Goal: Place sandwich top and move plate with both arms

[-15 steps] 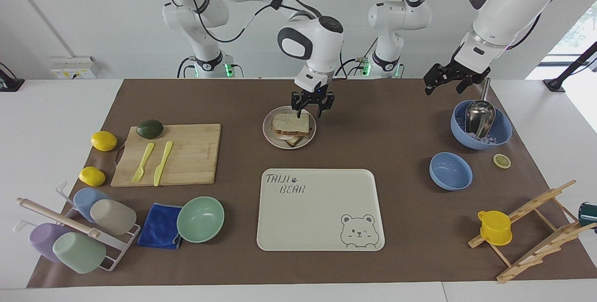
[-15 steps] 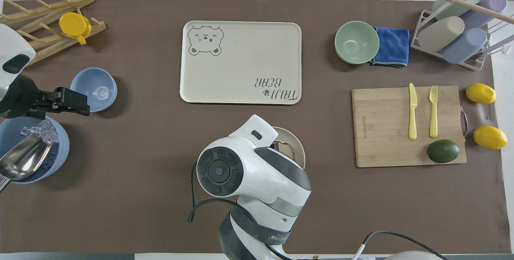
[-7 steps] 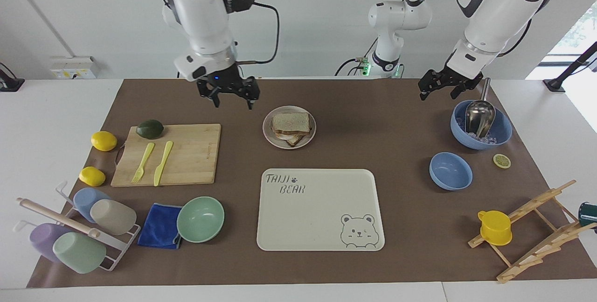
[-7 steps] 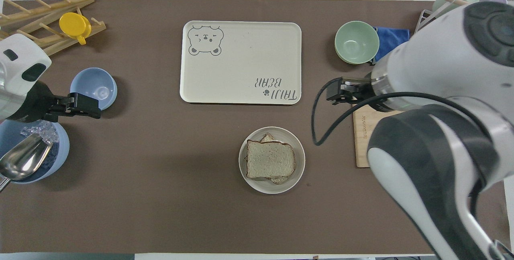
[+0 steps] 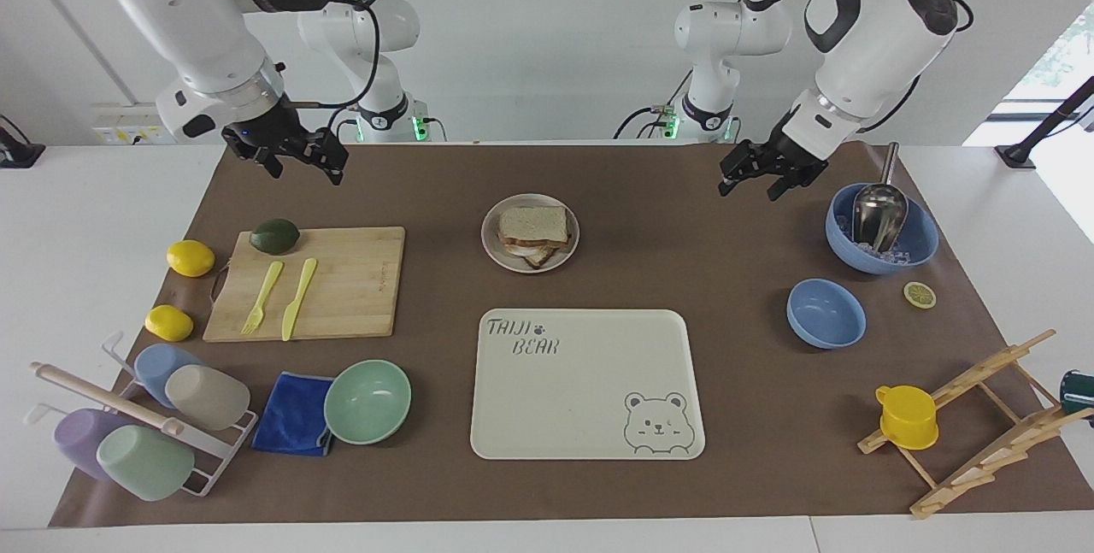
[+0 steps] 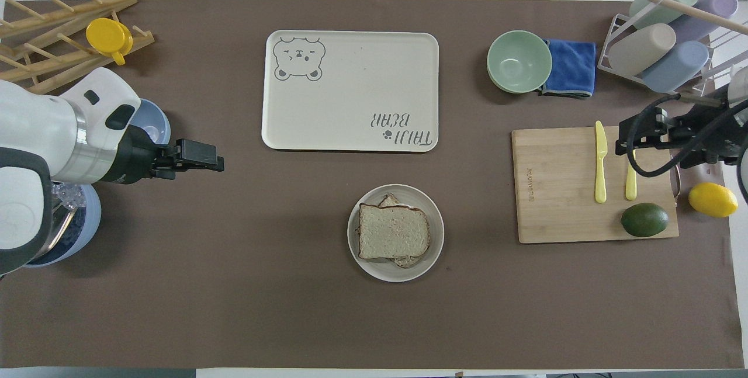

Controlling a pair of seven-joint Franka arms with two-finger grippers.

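Right gripper: I see it up in the air over the side of the cutting board farthest from the robots. Fingers spread wide, holding nothing.
Cutting board: toward the right arm's end of the surface; a yellow fork and yellow knife lie side by side on it, the avocado on its corner nearest the robots.
Lemons: two, just beside the board at the surface's edge.
Green bowl: farther from the robots than the board, touching a blue cloth.
Sandwich top: I read it lying flat on the stack, crust showing around it, a darker slice peeking out beneath.
Plate: mid-surface, carrying the sandwich, nearer to the robots than the bear tray and apart from it. Neither gripper touches it.
Left gripper: hanging over bare mat between the plate and the blue bowl with the scoop. Fingers wide apart, nothing in them.
Small blue bowl: farther from the robots than the scoop bowl, a lemon slice beside it.
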